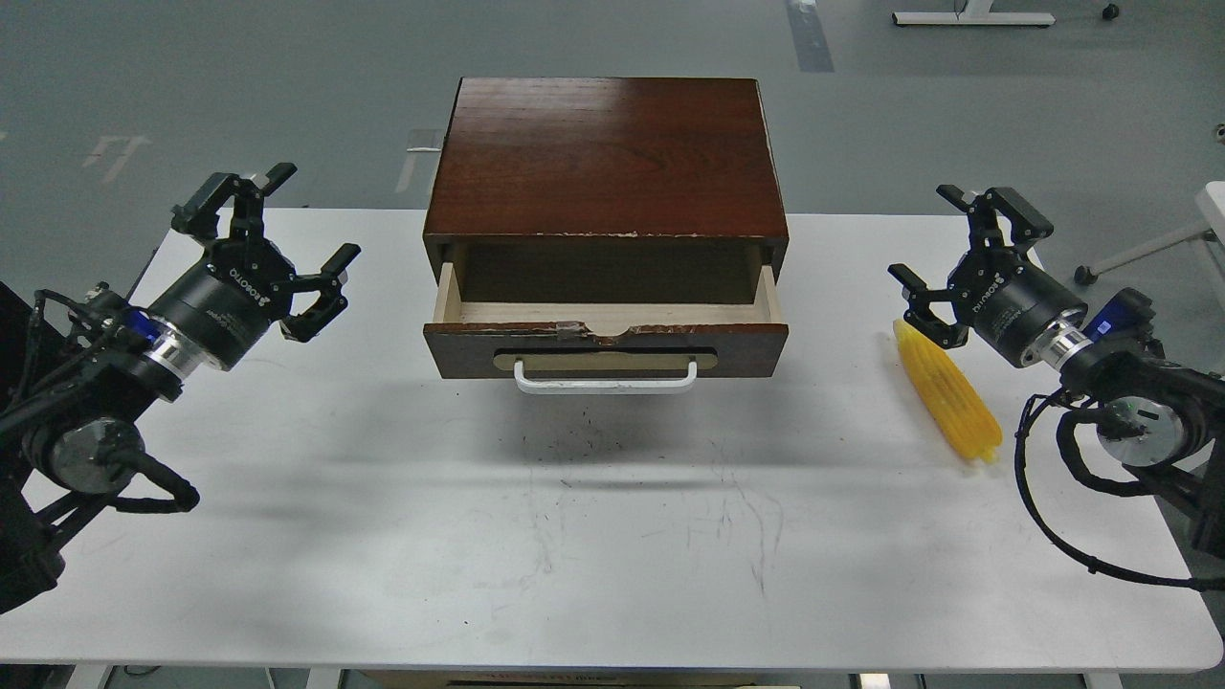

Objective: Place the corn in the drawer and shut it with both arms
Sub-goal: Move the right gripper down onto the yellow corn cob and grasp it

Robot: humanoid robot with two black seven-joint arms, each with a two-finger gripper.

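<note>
Corn [947,390] lying flat on the white desk [574,536] toward its right edge, well apart from the cabinet [606,163] standing at the middle of the back edge. Long axis running from the back, tip end, toward the front and slightly rightward, thicker end nearer the front edge. Right gripper [967,254] held above the desk with fingers spread wide and empty, lower finger just over the corn's far tip, so the cob stretches from the fingers back toward the front edge. Clearly the nearer arm for the pick; probably needs turning to bring the fingers across the cob's width. Left gripper [278,234] near the left edge, fingers likewise parted, holding nothing, far from the corn. Drawer [606,335] pulled partly out, pale interior bare, white handle [605,379] facing front.
</note>
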